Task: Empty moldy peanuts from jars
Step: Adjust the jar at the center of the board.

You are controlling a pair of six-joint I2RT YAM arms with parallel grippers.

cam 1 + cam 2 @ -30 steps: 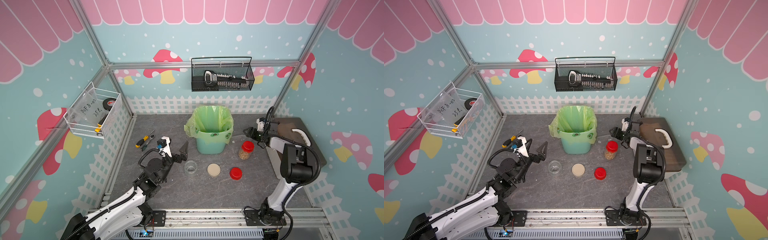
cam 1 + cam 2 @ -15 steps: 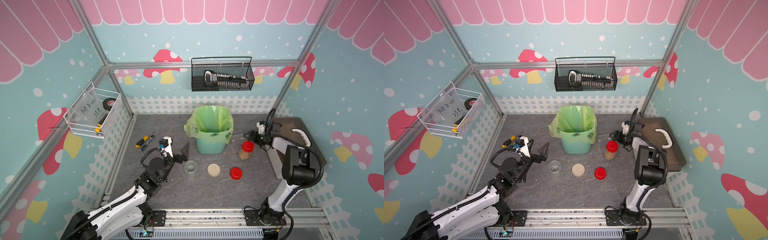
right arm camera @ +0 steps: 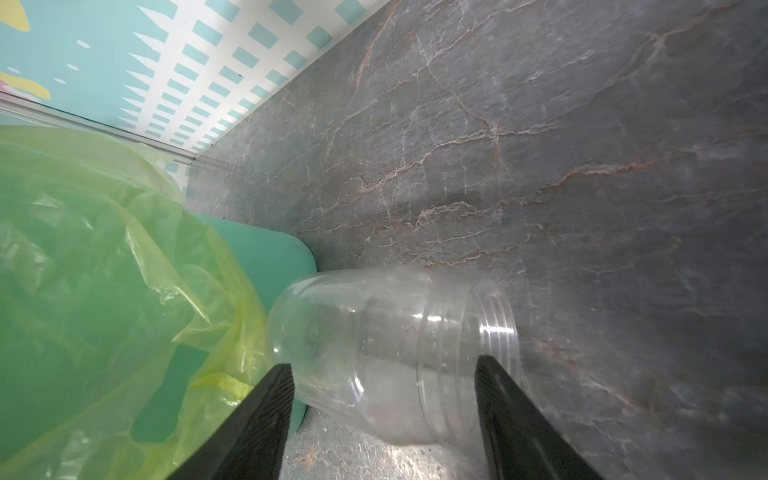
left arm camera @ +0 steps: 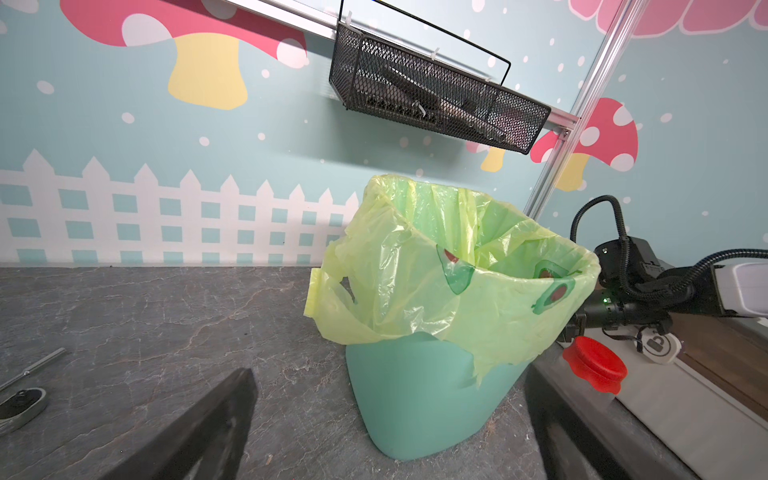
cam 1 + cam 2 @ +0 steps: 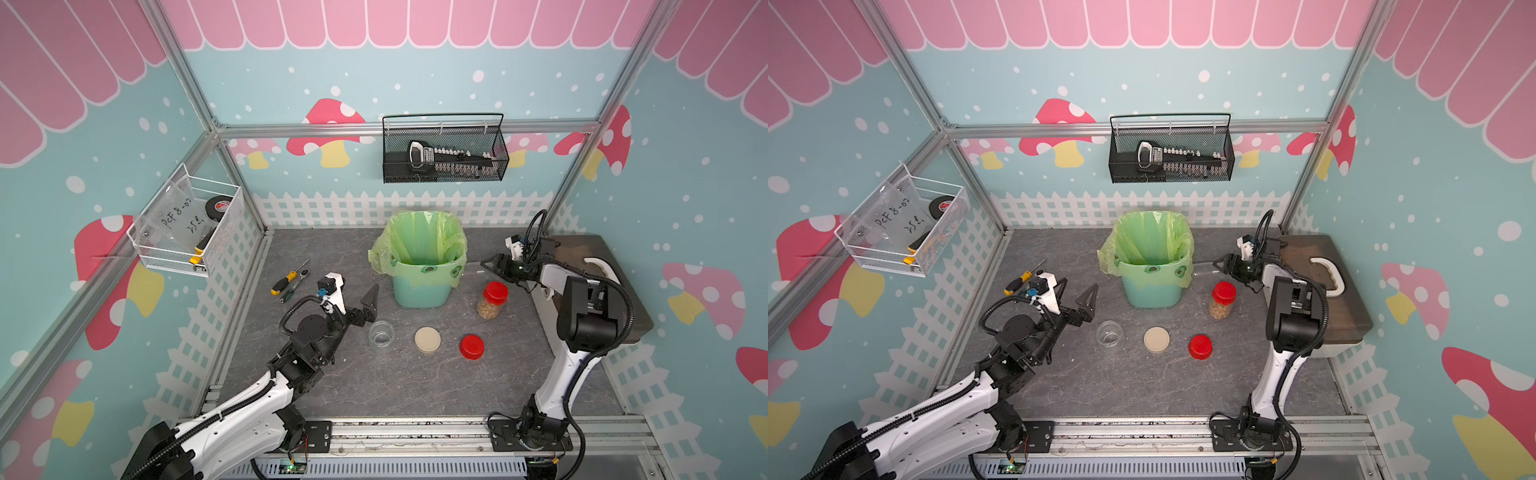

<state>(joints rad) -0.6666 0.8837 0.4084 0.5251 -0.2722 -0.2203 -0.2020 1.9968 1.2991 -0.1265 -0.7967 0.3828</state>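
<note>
change: left gripper (image 5: 355,291) unmoved, right gripper (image 3: 382,370) nearer the bin (image 5: 419,291), narrower | left fingers wide apart, empty, above open jar (image 5: 381,336) | peanuts (image 5: 487,309) in red-lidded jar (image 5: 490,301) | right fingers flank empty clear jar (image 3: 390,332), grip unclear

Teal walls (image 5: 415,83) all around, speckled with white dots and red-capped mushrooms (image 5: 328,129), a pink scalloped border (image 5: 374,23) running along the top — and a white picket-fence strip (image 5: 374,208) at the base. Grey stone-look floor (image 5: 395,386) with pale veins. Aluminium frame posts (image 5: 187,83) mark the corners. On the back wall hangs a black mesh basket (image 5: 444,151); on the side wall, a white wire basket (image 5: 187,228). Light is even and soft.
</note>
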